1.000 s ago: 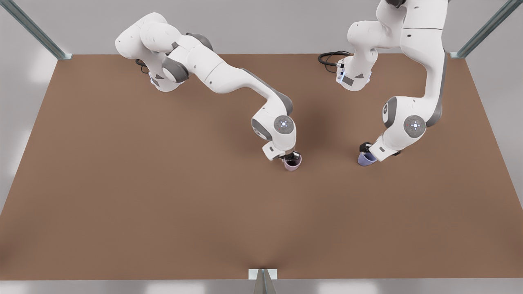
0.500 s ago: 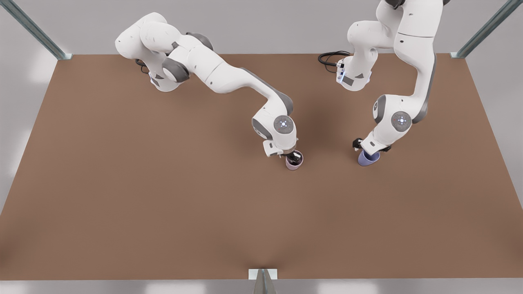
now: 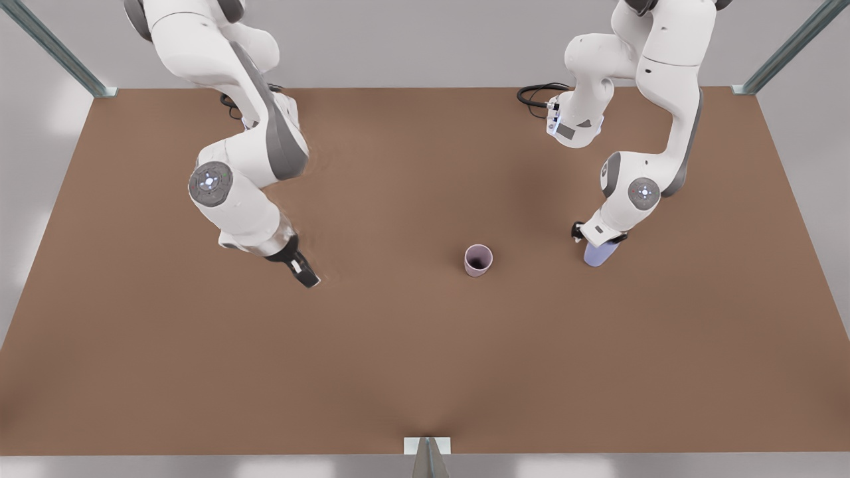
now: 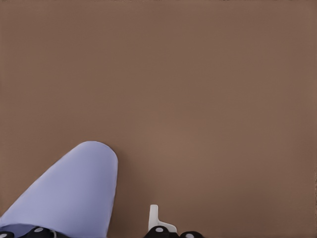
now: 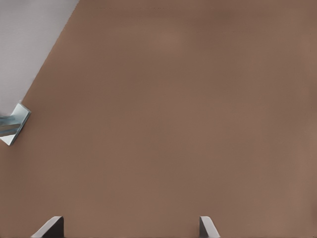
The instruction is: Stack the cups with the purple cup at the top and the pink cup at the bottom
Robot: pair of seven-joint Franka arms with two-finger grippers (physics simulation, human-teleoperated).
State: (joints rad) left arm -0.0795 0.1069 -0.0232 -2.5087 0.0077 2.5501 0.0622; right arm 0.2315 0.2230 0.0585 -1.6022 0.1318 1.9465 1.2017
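The pink cup (image 3: 478, 259) stands upright and alone on the brown table (image 3: 425, 372), near the middle. The purple cup (image 3: 601, 253) sits at the front view's right, tilted, with my left gripper (image 3: 595, 240) open at its rim. In the left wrist view the purple cup (image 4: 69, 196) slopes away beside one white fingertip (image 4: 154, 217). My right gripper (image 3: 303, 271) is at the front view's left, far from the pink cup, high over the table. Its two fingertips (image 5: 49, 227) stand wide apart with bare table between them.
A black cable (image 3: 536, 95) lies by the base of the arm at the front view's right. Metal frame posts (image 3: 60, 53) stand at the table's back corners, and a bracket (image 3: 427, 446) sits at the front edge. One post foot (image 5: 12, 124) appears in the right wrist view.
My right gripper let go of the pink cup and swung far to the front view's left. My left gripper shifted slightly back with the purple cup, which now looks raised and tilted.
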